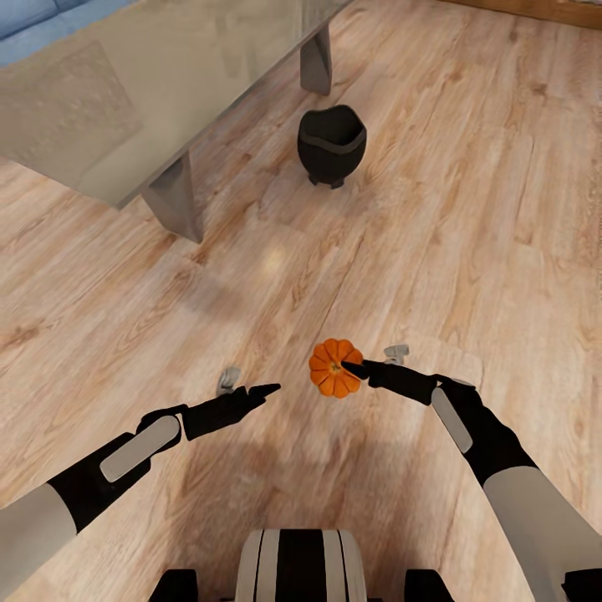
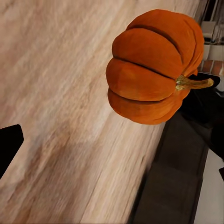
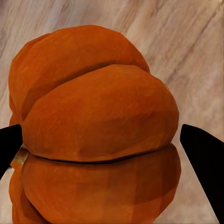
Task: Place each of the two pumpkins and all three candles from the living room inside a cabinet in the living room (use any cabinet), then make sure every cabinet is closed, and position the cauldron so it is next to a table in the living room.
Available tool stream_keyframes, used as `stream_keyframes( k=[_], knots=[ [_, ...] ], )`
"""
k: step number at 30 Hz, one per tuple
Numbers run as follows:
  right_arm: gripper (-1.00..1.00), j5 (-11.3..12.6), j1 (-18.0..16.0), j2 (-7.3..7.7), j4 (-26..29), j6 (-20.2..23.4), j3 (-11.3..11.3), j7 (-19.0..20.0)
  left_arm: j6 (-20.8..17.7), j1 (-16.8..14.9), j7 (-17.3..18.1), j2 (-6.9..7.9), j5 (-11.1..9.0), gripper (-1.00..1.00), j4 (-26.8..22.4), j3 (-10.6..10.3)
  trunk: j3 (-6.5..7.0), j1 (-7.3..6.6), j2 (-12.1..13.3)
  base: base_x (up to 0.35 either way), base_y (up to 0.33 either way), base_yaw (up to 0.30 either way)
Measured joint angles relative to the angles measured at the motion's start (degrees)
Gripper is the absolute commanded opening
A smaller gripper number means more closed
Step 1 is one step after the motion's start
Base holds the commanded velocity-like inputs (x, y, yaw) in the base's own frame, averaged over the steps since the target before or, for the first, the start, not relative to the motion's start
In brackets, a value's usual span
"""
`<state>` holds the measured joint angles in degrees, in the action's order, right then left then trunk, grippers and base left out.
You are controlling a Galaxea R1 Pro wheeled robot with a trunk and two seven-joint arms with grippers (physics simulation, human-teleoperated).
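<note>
My right gripper (image 1: 355,369) had its jaws spread wide around the pumpkin (image 1: 334,368), one dark fingertip (image 3: 205,161) showing on each side of the ribbed orange body in the right wrist view, with the pumpkin (image 3: 95,135) sitting between them; I could not tell whether the pads actually touched its skin. From the head view my fingertip lay over the pumpkin's top, right at the stem. In the left wrist view the pumpkin (image 2: 151,67) showed its yellowish stem (image 2: 193,84) pointing sideways toward the dark mass of my right gripper (image 2: 205,107) beside it. My left gripper (image 1: 259,390) held nothing and pointed toward the pumpkin from the other side, well apart from it; whether its jaws were parted or closed I could not tell. Two small grey pieces were parts of my own arms: one at my left gripper, another at my right gripper, near the pumpkin. Farther off, the black cauldron (image 1: 332,145) stood upright on the floor, near the grey slab leg (image 1: 177,201) of the glass-topped table (image 1: 109,92). Past the table, a strip of blue sofa (image 1: 42,25) crossed the far corner.
</note>
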<state>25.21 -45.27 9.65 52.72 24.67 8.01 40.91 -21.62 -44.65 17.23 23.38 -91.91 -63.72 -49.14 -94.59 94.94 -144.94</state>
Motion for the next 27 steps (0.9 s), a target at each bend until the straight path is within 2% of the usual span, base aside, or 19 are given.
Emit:
stream_keyframes(
  k=[9,17,27],
  knots=[
    [-1.00,-0.02,0.04,-0.26,-0.61,-1.67,0.03,-1.91,0.00,0.00,-0.08,-0.17,-0.03,1.00,0.34,-0.07,1.99,-0.23,0.12,0.000,0.000,0.000],
    [-1.00,0.10,0.49,-0.99,-0.38,-1.87,0.07,-1.49,0.00,0.00,-0.16,-0.43,-0.03,1.00,0.12,-0.08,3.77,-0.44,0.23,0.000,0.000,0.000],
    [-1.00,0.10,0.53,-0.67,-0.09,-1.88,-0.01,-1.01,-0.06,0.00,-0.49,-0.49,0.03,1.00,0.54,-0.08,5.98,-0.70,0.36,0.000,0.000,0.000]
  ],
)
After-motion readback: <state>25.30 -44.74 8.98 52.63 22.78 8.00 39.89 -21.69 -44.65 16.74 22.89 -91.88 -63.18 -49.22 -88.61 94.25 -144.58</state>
